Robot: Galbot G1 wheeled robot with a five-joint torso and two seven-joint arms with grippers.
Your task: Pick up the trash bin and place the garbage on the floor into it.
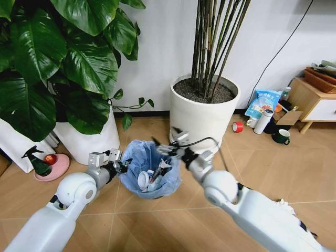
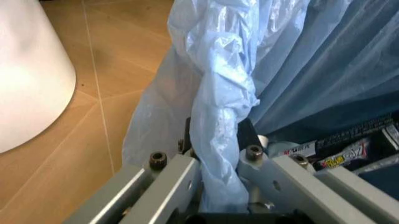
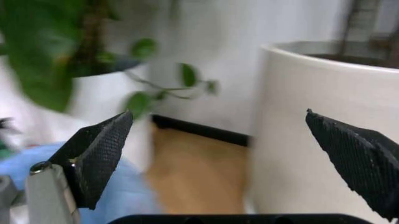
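Trash bin pinched at the rim, litter inside

Trash bin (image 1: 149, 170) is sitting on the floor (image 1: 173, 220), left gripper (image 1: 122, 165) clamping its bag-covered rim. Right gripper (image 1: 167, 148) is hovering over the far rim, fingers spread wide. Garbage (image 1: 152, 177) is lying inside. Beyond, a white plant pot (image 1: 202, 113) is standing.

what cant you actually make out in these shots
- Head view: the trash bin's black body, wrapped by its blue bag.
- Head view: the garbage pieces inside, too small to name singly.
- Left wrist view: the bin rim inside the left claw, covered by bunched bag.
- Right wrist view: the open right claw looks toward the white plant pot; the background is blurred.
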